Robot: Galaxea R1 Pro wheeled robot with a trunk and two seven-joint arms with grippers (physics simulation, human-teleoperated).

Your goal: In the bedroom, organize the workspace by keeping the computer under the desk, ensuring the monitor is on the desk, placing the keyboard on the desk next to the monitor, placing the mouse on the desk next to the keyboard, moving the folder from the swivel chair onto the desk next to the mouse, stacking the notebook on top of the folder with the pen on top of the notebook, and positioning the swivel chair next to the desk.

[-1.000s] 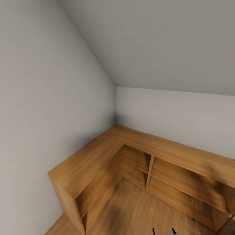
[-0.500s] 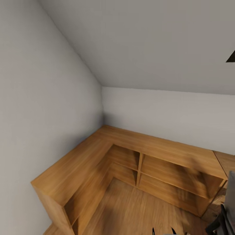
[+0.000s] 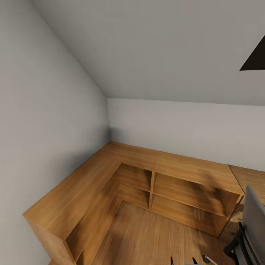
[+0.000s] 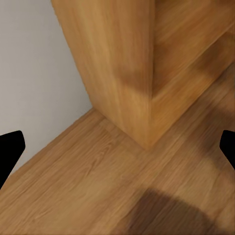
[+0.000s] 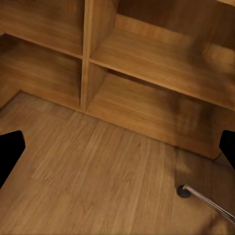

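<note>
Open oak corner shelves (image 3: 154,184) under sloped grey walls (image 3: 55,121), swivel chair (image 3: 250,228) at right, left gripper (image 4: 117,147) and right gripper (image 5: 117,147) jaws spread, holding nothing

Your L gripper (image 4: 117,149) has jaws spread wide, black fingertips (image 4: 10,149) at frame edges, nothing between. R gripper (image 5: 117,149) same: wide apart, empty, both aimed down at floor.

Corner shelves (image 3: 154,184) ahead against walls, swivel chair (image 3: 250,228) at right
</note>
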